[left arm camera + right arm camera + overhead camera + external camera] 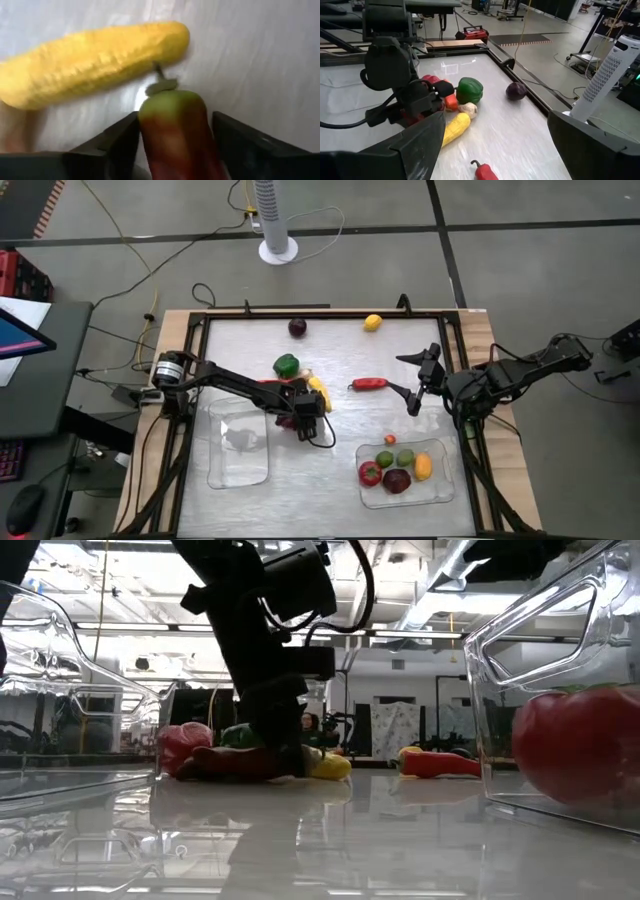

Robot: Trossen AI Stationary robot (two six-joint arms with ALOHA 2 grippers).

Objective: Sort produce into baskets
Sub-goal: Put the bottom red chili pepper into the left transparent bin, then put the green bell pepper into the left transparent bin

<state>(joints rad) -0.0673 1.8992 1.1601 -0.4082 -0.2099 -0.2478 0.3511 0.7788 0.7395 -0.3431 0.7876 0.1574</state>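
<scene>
The left gripper (303, 412) is down on the table in the heap of produce, and its fingers (117, 145) stand either side of a dark-red pepper (172, 135). Whether they already pinch it or only bracket it I cannot tell. A yellow corn cob (95, 60) lies just past the fingertips, close to the pepper's stem end. If the fingers close off-centre, the smooth tapered pepper may squirt forward and knock the cob away. A lift could also drag neighbours such as the green pepper (286, 364) or tip the clear left basket (237, 442) just beside the fingers. Further right, a red chili (369, 383) lies near the right gripper (425, 380), which hovers with fingers spread wide and holds nothing. The right basket (410, 473) already carries several pieces.
</scene>
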